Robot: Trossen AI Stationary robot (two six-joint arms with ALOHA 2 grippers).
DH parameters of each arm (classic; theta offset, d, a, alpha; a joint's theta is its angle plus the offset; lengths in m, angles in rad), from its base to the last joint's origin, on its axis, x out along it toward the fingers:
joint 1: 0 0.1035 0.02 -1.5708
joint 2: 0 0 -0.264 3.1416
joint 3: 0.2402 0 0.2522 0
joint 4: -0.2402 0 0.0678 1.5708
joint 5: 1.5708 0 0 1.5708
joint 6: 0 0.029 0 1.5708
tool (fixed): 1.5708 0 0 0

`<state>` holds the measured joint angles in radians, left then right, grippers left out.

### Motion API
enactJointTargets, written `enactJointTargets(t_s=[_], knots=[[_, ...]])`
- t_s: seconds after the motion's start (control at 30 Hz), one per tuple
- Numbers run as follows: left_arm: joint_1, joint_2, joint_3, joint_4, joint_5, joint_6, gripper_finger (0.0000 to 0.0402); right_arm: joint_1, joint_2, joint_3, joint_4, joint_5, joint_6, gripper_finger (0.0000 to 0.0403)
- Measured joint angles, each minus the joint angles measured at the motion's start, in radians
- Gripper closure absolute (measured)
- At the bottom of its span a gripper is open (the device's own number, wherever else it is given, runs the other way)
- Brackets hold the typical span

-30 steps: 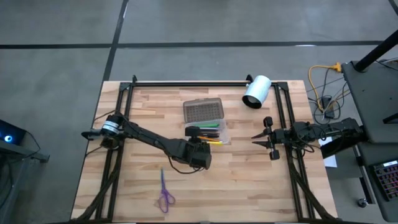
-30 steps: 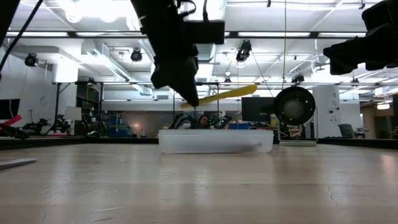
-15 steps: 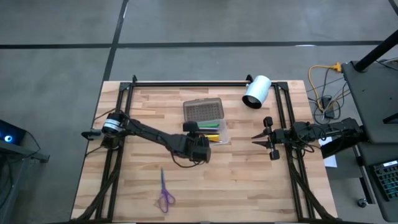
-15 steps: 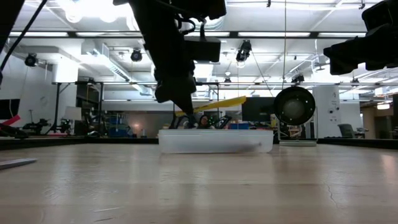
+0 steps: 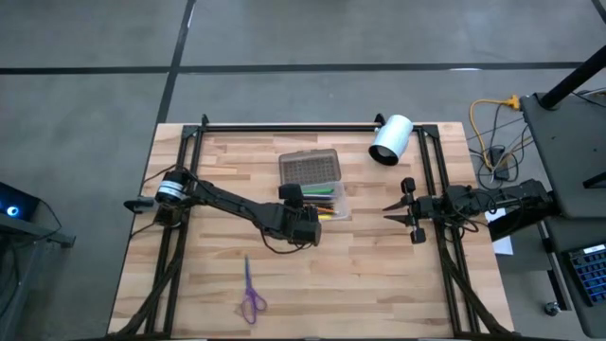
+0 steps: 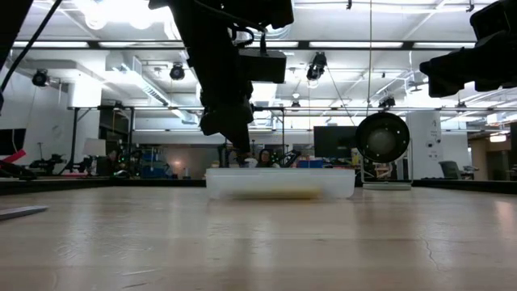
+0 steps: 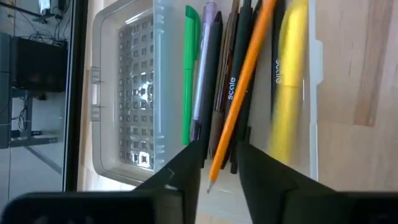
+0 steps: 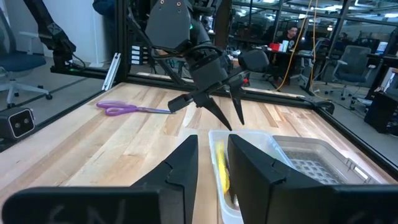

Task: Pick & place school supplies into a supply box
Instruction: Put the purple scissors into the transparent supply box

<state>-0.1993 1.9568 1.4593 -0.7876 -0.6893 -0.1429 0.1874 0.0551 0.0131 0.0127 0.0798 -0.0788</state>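
Observation:
The supply box [image 5: 327,201] is a clear case on the table's middle, with its grey textured lid [image 5: 310,169] lying open on the far side. Several pens lie lengthwise inside it: green [image 7: 188,74], purple, black, an orange pencil [image 7: 244,74] and a blurred yellow pen [image 7: 287,81]. My left gripper [image 7: 221,171] hangs open just above the box's near-left end [image 6: 237,145] and holds nothing. Purple-handled scissors [image 5: 251,294] lie flat on the near-left table. My right gripper [image 5: 390,210] waits open by the right edge.
A white cylinder [image 5: 390,139] lies on its side at the far right corner of the table. Black rails [image 5: 431,170] run along the left, right and far edges. Bare wood lies near of the box and between the two grippers.
My left gripper has come down and a little toward the far edge, over the box. It has let go of the yellow pen, which stuck out slanting above the box a second ago. The pen has dropped and now lies inside the box.

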Motion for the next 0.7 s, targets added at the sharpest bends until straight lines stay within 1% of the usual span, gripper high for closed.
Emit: enactJointTargets(t_s=[0.17, 0.27, 0.43, 0.5, 0.7], knots=[[-0.01, 0.0, 0.0, -0.001, 0.0, 0.001, 0.0283, 0.0, 0.0, 0.0, 0.0, 0.0, 0.0, 0.0324], [-0.04, 0.0, 0.0, -0.007, 0.0, 0.002, 0.028, 0.0, 0.0, 0.0, 0.0, 0.0, 0.0, 0.0329], [-0.129, -0.026, -0.001, -0.037, 0.013, -0.021, 0.0279, 0.0, 0.0, 0.0, 0.0, 0.0, 0.0, 0.0334], [-0.167, -0.036, 0.0, -0.041, 0.047, -0.047, 0.0279, 0.0, 0.0, 0.0, 0.0, 0.0, 0.0, 0.0335], [-0.265, -0.045, 0.0, -0.065, 0.197, -0.146, 0.0279, 0.0, 0.0, 0.0, 0.0, 0.0, 0.0, 0.0335]])
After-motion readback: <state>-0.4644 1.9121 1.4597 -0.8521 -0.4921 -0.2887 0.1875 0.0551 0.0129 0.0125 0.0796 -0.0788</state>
